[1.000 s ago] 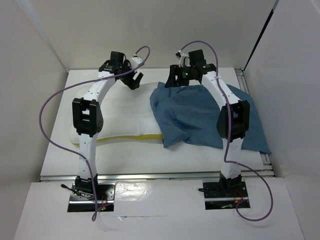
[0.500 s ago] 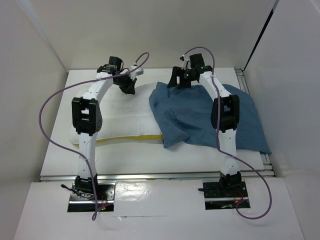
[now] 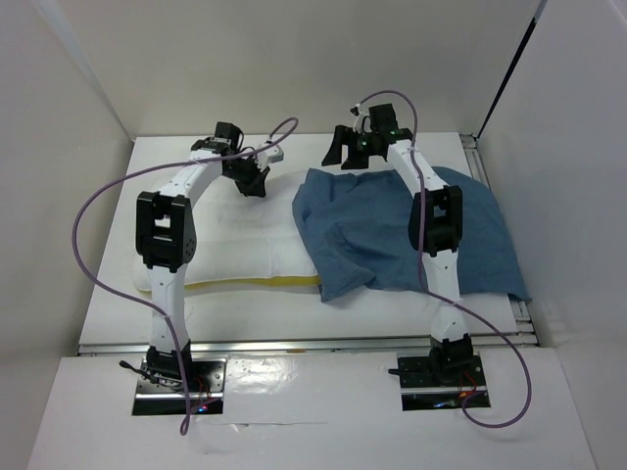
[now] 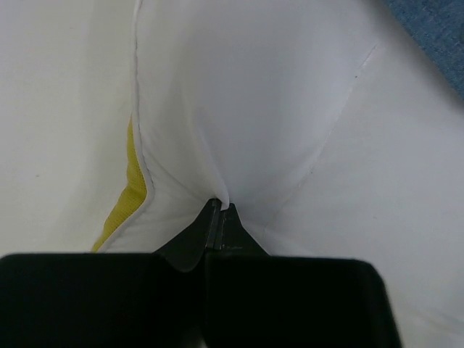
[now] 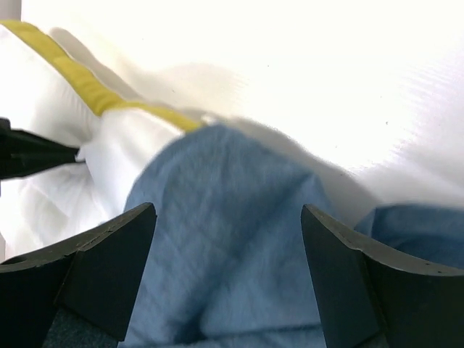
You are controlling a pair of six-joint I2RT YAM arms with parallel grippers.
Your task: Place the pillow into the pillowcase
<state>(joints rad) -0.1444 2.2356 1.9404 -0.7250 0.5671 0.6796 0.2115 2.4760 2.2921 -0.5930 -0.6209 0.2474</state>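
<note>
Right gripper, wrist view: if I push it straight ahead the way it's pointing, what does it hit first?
Most likely the pillowcase: its blue fabric fills the space between the open fingers of the right gripper, with the pillow showing to its left. How near the cloth lies is unclear.

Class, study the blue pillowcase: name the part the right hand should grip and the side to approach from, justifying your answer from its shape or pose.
Grip the raised fold at the far-left corner of the pillowcase, beside the pillow. Come down from above with the open right hand. The thin cloth humps up right under it, which probably gives a ridge that can be pinched, and the corner lies clear of the arm.
</note>
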